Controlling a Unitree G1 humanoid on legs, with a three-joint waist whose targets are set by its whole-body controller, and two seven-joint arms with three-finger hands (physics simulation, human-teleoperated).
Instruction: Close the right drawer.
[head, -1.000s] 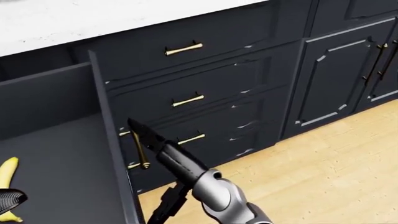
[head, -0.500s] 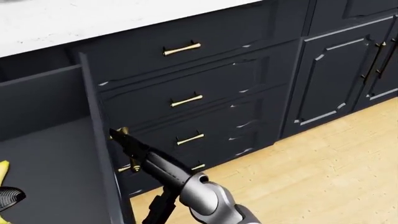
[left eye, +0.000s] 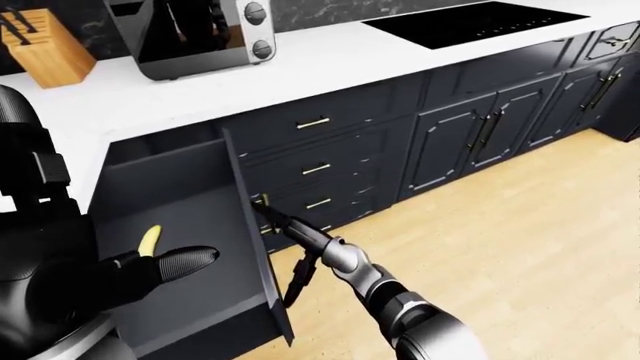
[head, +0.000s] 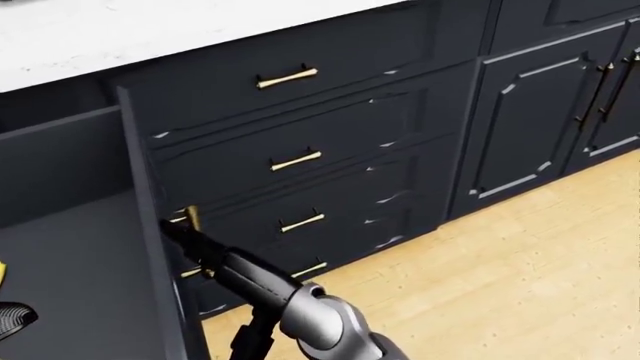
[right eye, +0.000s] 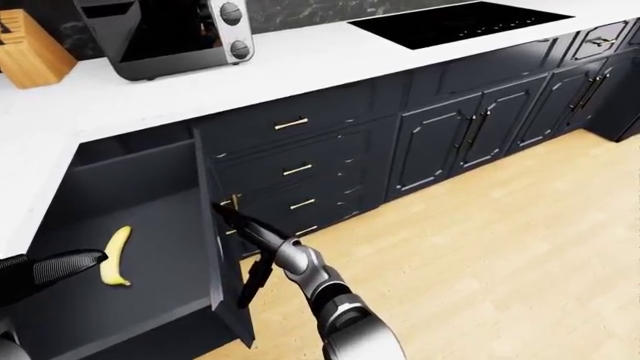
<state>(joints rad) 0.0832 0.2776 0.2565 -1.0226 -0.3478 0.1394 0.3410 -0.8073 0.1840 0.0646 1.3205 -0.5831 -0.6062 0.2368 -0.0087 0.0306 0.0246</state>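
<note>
A drawer (right eye: 130, 247) stands pulled far out of the dark cabinet run at the left of the eye views, its tall front panel edge-on to the camera. A banana (right eye: 117, 256) lies on the drawer floor. The right hand (right eye: 222, 213) reaches up from the bottom of the view, its dark tip right against the panel's outer face beside the brass handle (head: 192, 218). Whether its fingers are spread or curled, I cannot tell; they merge with the dark panel. The left hand (left eye: 165, 264) hovers over the drawer's interior, fingers extended and gripping nothing, just beside the banana in the left-eye view. Right of the panel, a stack of shut drawers with brass pulls (head: 287, 77) sits under the white countertop (left eye: 330, 60). On it stand a toaster oven (left eye: 190, 34) and a knife block (left eye: 45, 46), with a black cooktop (left eye: 470, 21) farther right. Pale wood floor (left eye: 520, 247) fills the lower right.
</note>
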